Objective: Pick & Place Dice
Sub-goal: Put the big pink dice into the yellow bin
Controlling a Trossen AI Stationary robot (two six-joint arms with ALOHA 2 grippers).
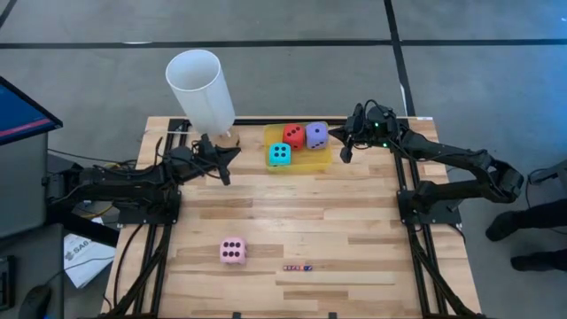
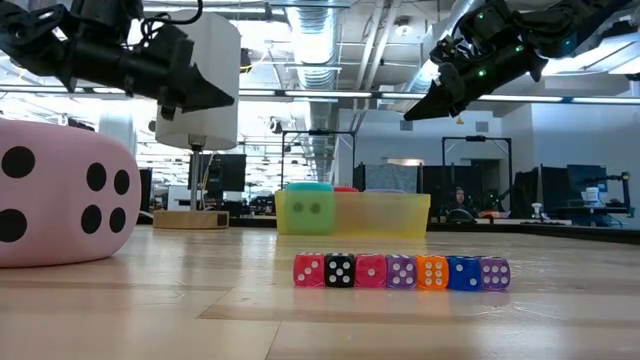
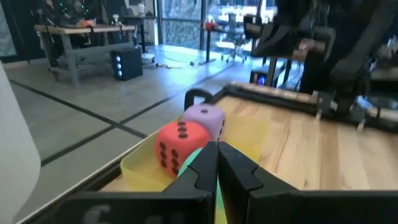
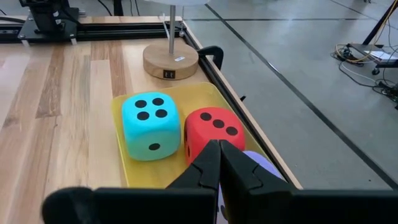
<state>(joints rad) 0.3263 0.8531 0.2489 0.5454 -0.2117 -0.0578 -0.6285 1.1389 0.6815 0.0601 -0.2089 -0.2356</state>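
Three dice sit in a yellow tray (image 1: 314, 160) at the table's far middle: cyan (image 1: 280, 154), red (image 1: 293, 136) and purple (image 1: 316, 135). A pink die (image 1: 233, 251) rests on its bottom face on the bare wood near the front left. My left gripper (image 1: 232, 158) hangs shut in the air left of the tray, pointing toward it. My right gripper (image 1: 344, 147) hangs shut just right of the tray, tilted down at the dice. In the right wrist view its shut fingers (image 4: 219, 155) partly hide the purple die (image 4: 264, 165).
A white cylinder lamp (image 1: 201, 89) on a round wooden base stands at the far left, close behind my left gripper. A row of tiny dice (image 1: 298, 267) lies near the front edge. Bare wood stretches between the pink die and the tray.
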